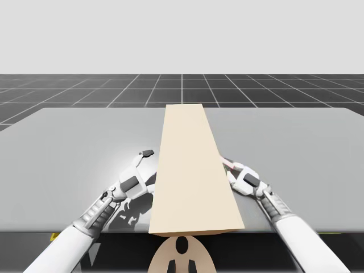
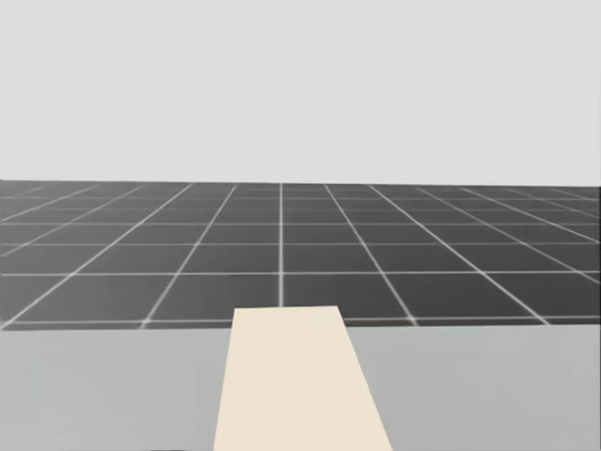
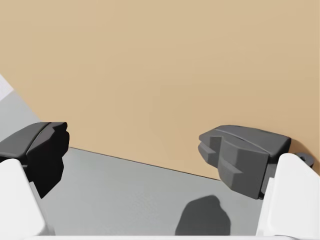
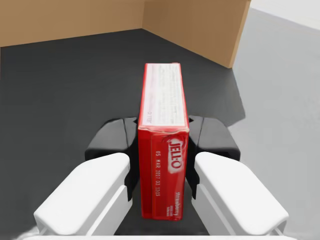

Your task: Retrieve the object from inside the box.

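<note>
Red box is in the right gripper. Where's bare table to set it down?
Widest free patch: the table right of the tan box, outward from my right gripper holding the red box. Left of the tan box is bare too, beyond my open left gripper. Crowded: close along both box walls.

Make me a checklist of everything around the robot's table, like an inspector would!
Surface: grey table, flat and plain.
Job's things: a long tan box lies along the middle of the table; a flat red box stands on edge at its right side, with tan walls ahead of it.
Clutter: nothing seen.
Grippers: left gripper open, its fingers facing the tan box's outer wall; right gripper shut on the red box, one finger on each flat face.
Cables: nothing seen.
Surroundings: dark floor with a pale grid, light grey background.
</note>
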`<action>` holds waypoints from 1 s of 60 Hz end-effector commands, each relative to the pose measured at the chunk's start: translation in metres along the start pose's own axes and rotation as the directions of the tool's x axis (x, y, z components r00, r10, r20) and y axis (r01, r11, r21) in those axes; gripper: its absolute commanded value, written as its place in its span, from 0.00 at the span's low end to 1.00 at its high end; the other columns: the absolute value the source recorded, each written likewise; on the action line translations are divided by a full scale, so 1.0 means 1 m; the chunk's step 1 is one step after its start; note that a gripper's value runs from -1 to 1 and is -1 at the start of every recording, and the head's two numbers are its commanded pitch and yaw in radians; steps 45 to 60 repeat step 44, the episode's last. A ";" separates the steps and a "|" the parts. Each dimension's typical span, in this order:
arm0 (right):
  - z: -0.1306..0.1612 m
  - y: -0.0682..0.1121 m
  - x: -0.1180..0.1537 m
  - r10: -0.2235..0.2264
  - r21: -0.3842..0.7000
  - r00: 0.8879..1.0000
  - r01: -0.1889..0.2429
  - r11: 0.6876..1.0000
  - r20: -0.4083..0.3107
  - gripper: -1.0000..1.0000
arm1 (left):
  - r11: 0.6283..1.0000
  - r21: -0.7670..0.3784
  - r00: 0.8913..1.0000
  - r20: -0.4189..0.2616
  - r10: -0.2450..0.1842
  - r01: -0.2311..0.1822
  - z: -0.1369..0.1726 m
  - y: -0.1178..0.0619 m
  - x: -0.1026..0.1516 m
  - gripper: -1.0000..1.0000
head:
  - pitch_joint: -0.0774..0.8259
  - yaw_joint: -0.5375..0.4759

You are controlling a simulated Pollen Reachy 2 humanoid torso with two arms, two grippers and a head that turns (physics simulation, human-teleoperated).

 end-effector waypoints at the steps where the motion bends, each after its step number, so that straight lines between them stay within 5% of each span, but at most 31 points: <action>1: 0.043 -0.014 0.010 0.024 -0.110 0.999 -0.022 0.994 0.023 1.00 | 1.000 -0.025 1.000 0.013 0.016 -0.016 -0.003 -0.007 0.001 0.00 | 0.16 0.48; 17: 0.068 -0.071 0.051 0.064 -0.349 0.995 -0.035 0.937 0.070 1.00 | 1.000 0.010 0.999 0.020 0.025 -0.025 -0.001 0.001 0.002 0.00 | 0.15 0.48; 24: 0.068 -0.108 0.092 0.089 -0.460 0.989 -0.025 0.887 0.118 1.00 | 0.999 0.035 0.999 0.025 0.032 -0.033 0.002 0.007 0.002 0.00 | 0.14 0.50; 31: 0.068 -0.126 0.141 0.131 -0.525 0.976 -0.022 0.851 0.171 1.00 | 0.998 0.048 0.999 0.027 0.038 -0.039 0.004 0.012 0.002 0.00 | 0.14 0.49; 44: 0.072 -0.131 0.231 0.243 -0.579 0.936 -0.053 0.814 0.255 1.00 | 0.998 0.051 0.999 0.027 0.039 -0.041 0.005 0.013 0.001 0.00 | 0.14 0.49; 60: 0.072 -0.131 0.231 0.243 -0.579 0.936 -0.053 0.814 0.255 1.00 | 0.998 0.051 0.999 0.027 0.039 -0.041 0.005 0.013 0.001 0.00 | 0.14 0.49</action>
